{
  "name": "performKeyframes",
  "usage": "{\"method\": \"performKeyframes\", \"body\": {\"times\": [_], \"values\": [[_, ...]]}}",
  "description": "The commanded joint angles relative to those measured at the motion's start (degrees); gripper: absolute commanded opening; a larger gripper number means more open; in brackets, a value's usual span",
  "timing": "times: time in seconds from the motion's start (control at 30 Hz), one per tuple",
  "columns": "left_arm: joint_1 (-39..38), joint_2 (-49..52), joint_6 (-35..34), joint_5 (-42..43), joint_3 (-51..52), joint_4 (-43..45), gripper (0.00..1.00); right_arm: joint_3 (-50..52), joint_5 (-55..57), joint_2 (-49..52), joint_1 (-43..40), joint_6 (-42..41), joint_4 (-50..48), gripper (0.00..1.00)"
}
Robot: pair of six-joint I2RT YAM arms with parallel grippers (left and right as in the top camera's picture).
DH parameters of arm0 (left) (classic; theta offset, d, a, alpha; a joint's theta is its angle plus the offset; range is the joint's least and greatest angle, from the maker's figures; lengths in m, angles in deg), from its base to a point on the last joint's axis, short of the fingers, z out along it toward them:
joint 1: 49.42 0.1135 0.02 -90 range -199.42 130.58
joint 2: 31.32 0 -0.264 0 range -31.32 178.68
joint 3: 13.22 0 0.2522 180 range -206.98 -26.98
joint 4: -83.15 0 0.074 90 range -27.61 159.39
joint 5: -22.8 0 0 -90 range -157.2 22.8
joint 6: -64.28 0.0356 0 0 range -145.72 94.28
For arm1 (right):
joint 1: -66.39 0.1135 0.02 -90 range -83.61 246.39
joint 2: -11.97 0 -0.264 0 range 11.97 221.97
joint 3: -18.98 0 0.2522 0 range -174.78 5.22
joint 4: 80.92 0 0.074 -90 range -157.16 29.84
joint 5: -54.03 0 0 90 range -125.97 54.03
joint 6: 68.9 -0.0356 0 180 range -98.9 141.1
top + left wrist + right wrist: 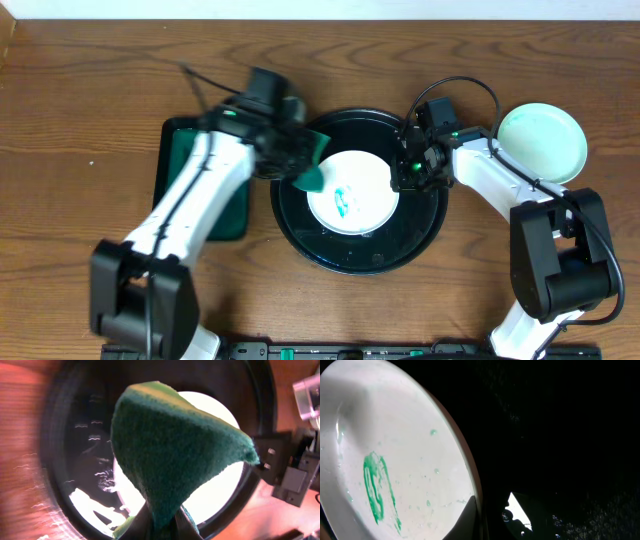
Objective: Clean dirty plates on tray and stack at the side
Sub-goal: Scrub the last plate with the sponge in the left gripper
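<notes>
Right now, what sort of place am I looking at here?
Probably a robot test bench, not a kitchen: a brown wooden table, a large round glossy black tray holding a green-smeared white plate, and a green scouring pad pinched in the left gripper.

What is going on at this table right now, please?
The left gripper holds a green sponge over the white plate on the black tray; the teal smear is not yet wiped. The right gripper seems to steady the plate's right rim. A mint plate sits on the table beside the tray.
</notes>
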Motion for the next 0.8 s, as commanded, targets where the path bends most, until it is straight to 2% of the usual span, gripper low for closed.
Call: {"method": "performKeyframes", "body": {"times": [0.0,0.37,0.43,0.57,0.77], "values": [[-3.4,4.8,-4.6,0.1,-1.0,2.4,0.07,0.2,-0.6,-0.9,0.2,0.0,-0.1,0.01],[-5.8,19.0,-11.0,-11.4,-1.0,1.9,0.08,0.2,-0.7,-0.9,0.2,0.0,0.1,0.01],[-5.8,20.0,-11.0,-9.5,-1.0,1.6,0.07,0.2,-0.7,-0.9,0.2,0.0,0.1,0.01],[-6.8,20.6,-8.5,0.1,-1.0,1.7,0.07,0.2,-0.7,-0.9,0.2,0.2,-0.2,0.01],[-12.4,20.6,-7.1,7.6,-1.0,2.0,0.07,0.2,-0.7,-0.9,0.2,0.4,-0.1,0.01]]}}
